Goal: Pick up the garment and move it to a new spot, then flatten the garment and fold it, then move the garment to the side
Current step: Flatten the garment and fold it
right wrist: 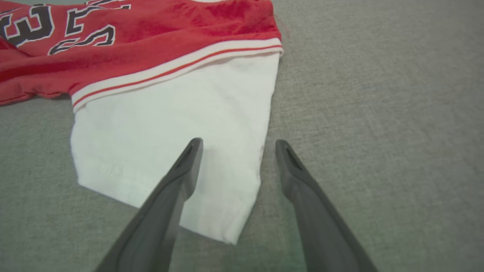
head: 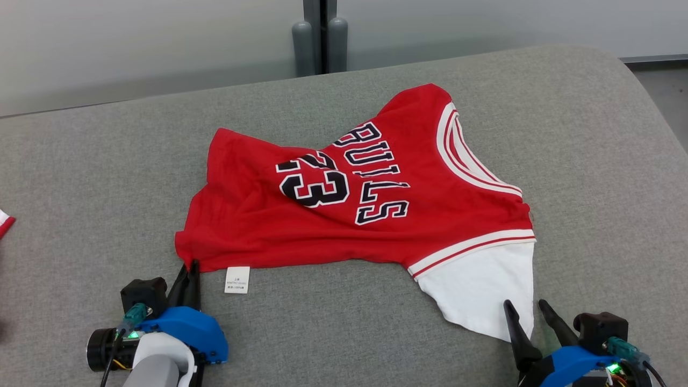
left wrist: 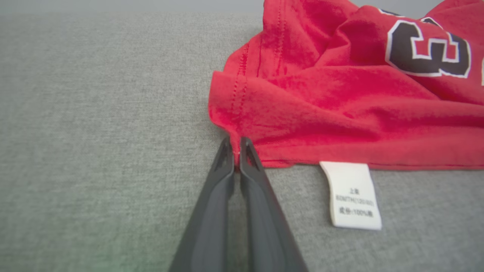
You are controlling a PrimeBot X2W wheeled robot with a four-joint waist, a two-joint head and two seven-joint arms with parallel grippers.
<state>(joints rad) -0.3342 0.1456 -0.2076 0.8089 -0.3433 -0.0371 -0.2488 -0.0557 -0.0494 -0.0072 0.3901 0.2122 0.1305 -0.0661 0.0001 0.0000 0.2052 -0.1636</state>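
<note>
The garment point(head: 355, 204) is a red jersey with black-and-white lettering and a white sleeve, lying rumpled on the grey table point(head: 80, 177). My left gripper point(head: 189, 267) is shut on the garment's near-left hem corner; in the left wrist view the garment point(left wrist: 340, 98) has its red corner pinched between that gripper's point(left wrist: 236, 145) tips. A white care label point(left wrist: 353, 196) lies just right of them. My right gripper point(head: 528, 307) stands open over the white sleeve's near tip. In the right wrist view that gripper point(right wrist: 238, 145) straddles the sleeve's point(right wrist: 170, 124) right edge, one finger over cloth and one over the table.
A red-and-white scrap of cloth point(head: 4, 221) shows at the table's left edge. Behind the table is a pale wall with a grey double post point(head: 320, 40). The table's far right corner rounds off toward the floor point(head: 664, 88).
</note>
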